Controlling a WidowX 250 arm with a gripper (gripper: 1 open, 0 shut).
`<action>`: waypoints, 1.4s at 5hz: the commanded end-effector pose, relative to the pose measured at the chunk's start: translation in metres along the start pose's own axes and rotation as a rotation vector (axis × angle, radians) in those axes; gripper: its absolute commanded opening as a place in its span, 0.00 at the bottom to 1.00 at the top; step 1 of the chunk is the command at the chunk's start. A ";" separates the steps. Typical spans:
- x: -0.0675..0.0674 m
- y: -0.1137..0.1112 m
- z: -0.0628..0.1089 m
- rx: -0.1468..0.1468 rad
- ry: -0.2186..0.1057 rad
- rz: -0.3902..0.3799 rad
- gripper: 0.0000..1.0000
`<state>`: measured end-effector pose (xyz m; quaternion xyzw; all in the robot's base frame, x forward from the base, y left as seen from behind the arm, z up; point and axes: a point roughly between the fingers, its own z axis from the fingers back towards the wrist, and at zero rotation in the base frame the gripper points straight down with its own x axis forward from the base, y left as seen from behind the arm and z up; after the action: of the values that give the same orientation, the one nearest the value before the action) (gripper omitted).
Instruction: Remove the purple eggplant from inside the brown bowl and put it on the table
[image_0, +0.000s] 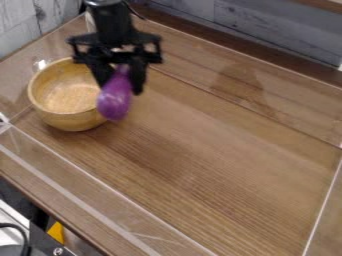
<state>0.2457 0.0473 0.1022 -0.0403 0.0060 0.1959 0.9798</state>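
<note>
Hand (118, 78) in upper left of frame, clamped on purple eggplant (116, 98) hanging just right of brown bowl (54, 105), above worktop (214, 160).

From my screen the table (227, 150) reads as brown wood-grain with darker streaks and a slight sheen, its low walls (80, 205) clear plastic. The brown bowl (54, 108) looks wooden (pale, grainy inside). The purple eggplant (116, 98) appears smooth, the gripper (118, 72) matt black.

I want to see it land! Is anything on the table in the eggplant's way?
Nothing visible. The gripper holds the purple eggplant in the air beside the brown bowl, past its rim. The table beneath and to the right is bare wood.
</note>
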 end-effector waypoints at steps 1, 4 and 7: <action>-0.010 -0.029 -0.001 0.011 -0.060 -0.089 0.00; -0.025 -0.069 -0.006 0.068 -0.100 -0.183 0.00; -0.025 -0.061 -0.015 0.127 -0.131 -0.349 0.00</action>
<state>0.2424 -0.0187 0.0848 0.0333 -0.0372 0.0291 0.9983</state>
